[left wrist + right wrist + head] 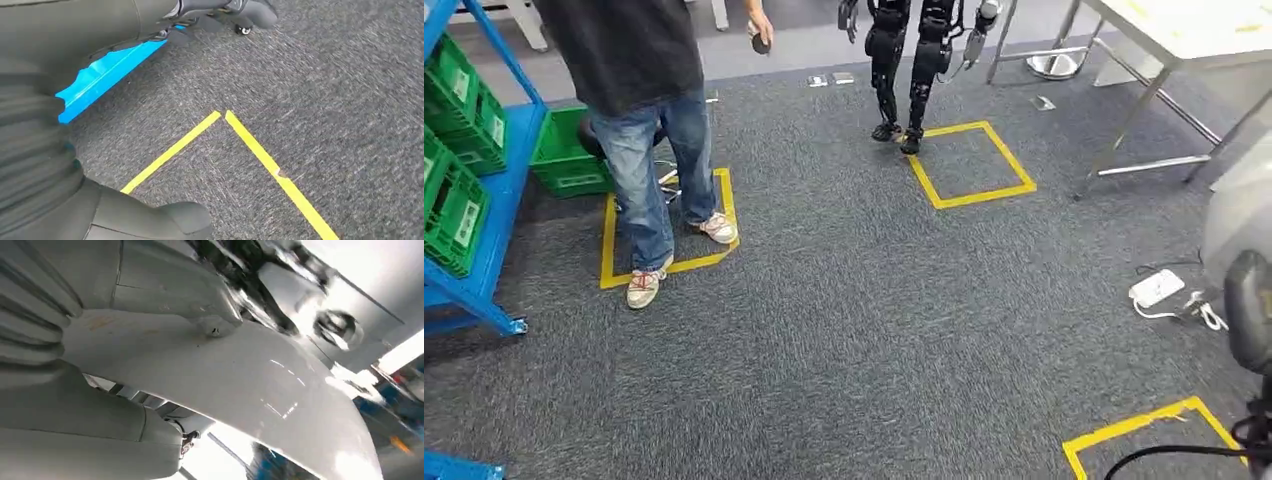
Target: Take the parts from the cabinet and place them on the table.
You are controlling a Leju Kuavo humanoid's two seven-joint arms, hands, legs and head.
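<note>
A large white curved part [240, 385] is held against the right robot hand [75, 405]; the fingers are hidden, so the grip itself cannot be told. The left robot hand [125, 215] hangs over the carpet; its state cannot be told. The carrying step is judged in hand. Next, a turn toward the surface [1184, 30], far right, is called for, well apart from the blue cabinet [494, 200] at left.

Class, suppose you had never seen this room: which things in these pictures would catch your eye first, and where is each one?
First the person in jeans, standing at the left in a yellow tape square beside a blue rack of green crates. Next, a second robot stands at the far corner of another tape square, near a white table at the right. In the right wrist view, a large glossy white part lies against the right hand.
</note>
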